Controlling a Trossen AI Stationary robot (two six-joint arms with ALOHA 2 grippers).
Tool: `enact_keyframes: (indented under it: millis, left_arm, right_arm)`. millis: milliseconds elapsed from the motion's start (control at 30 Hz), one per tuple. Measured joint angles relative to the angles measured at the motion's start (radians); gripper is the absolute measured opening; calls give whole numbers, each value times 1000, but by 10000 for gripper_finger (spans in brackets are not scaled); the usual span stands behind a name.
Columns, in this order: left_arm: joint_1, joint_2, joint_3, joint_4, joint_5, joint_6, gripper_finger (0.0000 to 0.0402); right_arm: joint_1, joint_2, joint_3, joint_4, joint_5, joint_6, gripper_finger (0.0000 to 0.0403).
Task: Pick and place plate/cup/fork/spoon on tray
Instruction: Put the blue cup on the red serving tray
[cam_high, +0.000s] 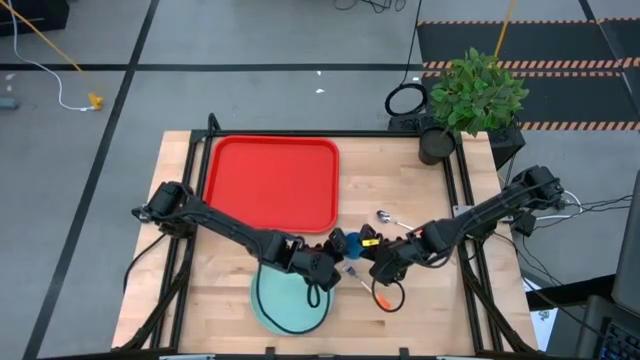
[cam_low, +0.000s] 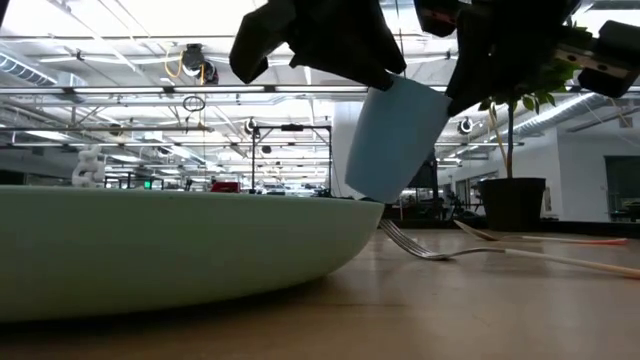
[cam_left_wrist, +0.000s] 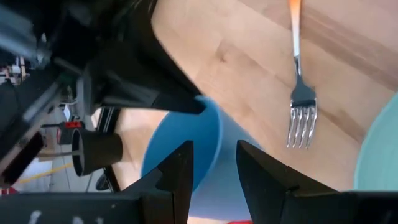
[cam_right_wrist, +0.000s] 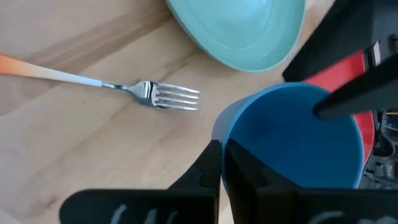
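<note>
The blue cup (cam_low: 395, 140) hangs tilted in the air between my two grippers, above the table and beside the mint-green plate (cam_high: 290, 302). My left gripper (cam_left_wrist: 214, 171) is part open at its rim and my right gripper (cam_right_wrist: 221, 165) is shut on it, at opposite sides. The fork (cam_right_wrist: 124, 87) lies flat on the wood under the cup, tines toward the plate. Farther back to the right the spoon (cam_high: 392, 220) lies on the table. At the far left of the table sits the red tray (cam_high: 272, 185), with nothing on it. My left gripper is part open around the cup's wall at the rim (cam_left_wrist: 217, 146), one finger inside the cup and one outside. Its fingers slant down from the table's left. The cup is lifted clear and tilted. My right gripper pinches the rim on the opposite side (cam_right_wrist: 225, 142) between its shut fingers, one inside and one outside. The fingers slant down from the table's right. The cup hangs clear of the table, mouth tipped toward this gripper.
A potted plant (cam_high: 470, 100) stands at the table's far right corner. The plate takes up the near middle of the table. Bare wood lies between the tray and the plate and along the right side.
</note>
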Motion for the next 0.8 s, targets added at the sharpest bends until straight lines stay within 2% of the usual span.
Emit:
enact_keyframes:
  millis: [300,667,800]
  left_arm:
    - [26,35,0,-27,62,1,120]
    - [30,48,-3,-10,98,67,13]
    - [32,43,2,31,71,59,13]
  right_arm:
    - [5,1,0,22,-94,-106,0]
    - [15,-2,2,57,-100,-137,6]
    - [35,1,2,140,-55,-147,34]
